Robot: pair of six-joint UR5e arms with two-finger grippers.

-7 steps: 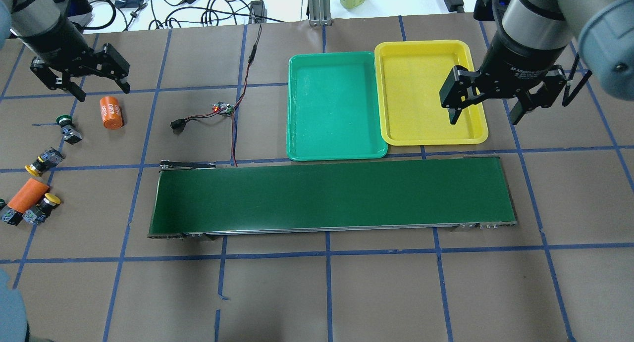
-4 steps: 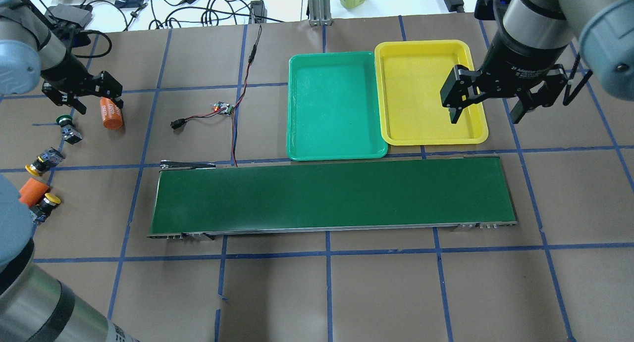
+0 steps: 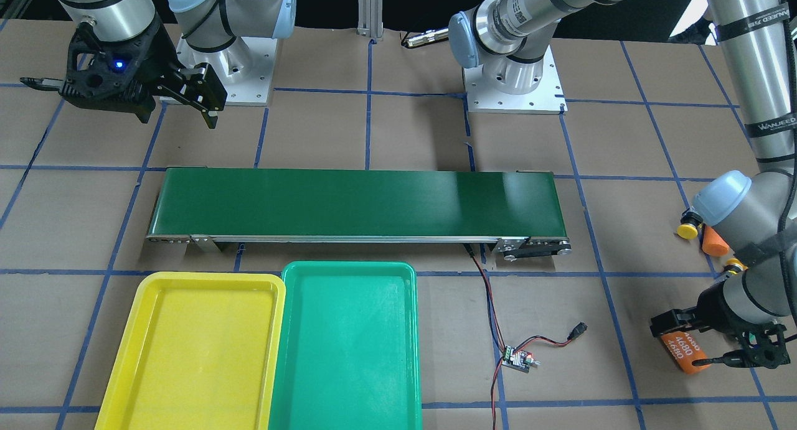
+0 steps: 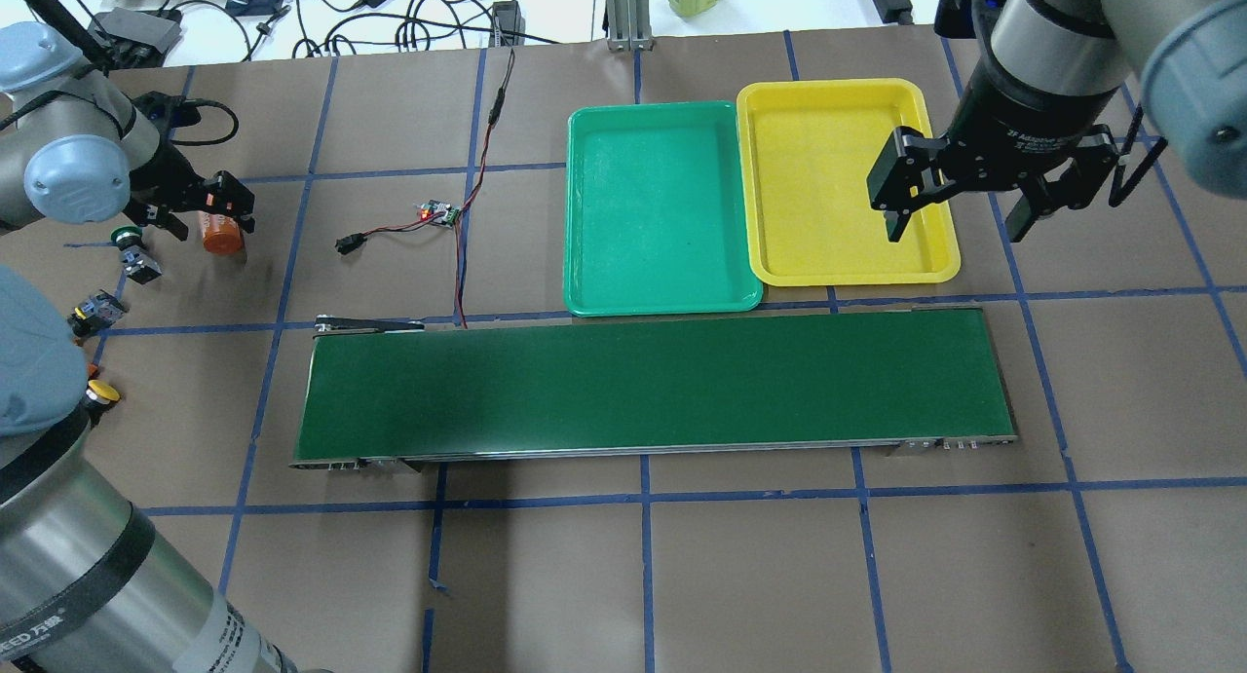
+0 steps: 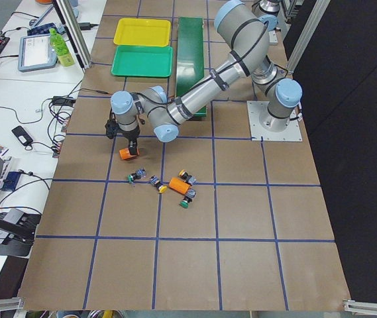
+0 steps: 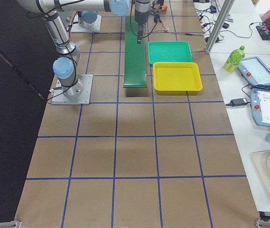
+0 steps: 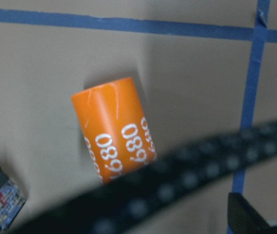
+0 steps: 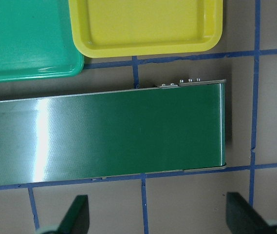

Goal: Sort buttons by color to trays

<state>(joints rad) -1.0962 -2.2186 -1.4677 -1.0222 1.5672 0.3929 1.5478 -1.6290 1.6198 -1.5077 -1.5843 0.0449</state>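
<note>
My left gripper is open and low over an orange cylinder, not a button; the left wrist view shows that cylinder lying between the jaws. A green-capped button lies just left of it. A yellow-capped button and another button's body show beside my left elbow; the other buttons are hidden there. My right gripper is open and empty above the right end of the green conveyor belt. The teal-green tray stands next to the yellow tray. Both trays hold nothing.
A long dark green conveyor belt runs across the middle of the table, in front of the trays. A small circuit board with red and black wires lies left of the teal-green tray. A second orange cylinder lies among the buttons.
My left gripper has moved down and right onto the orange cylinder, and my left elbow now covers part of the button group. The right arm has not moved.
</note>
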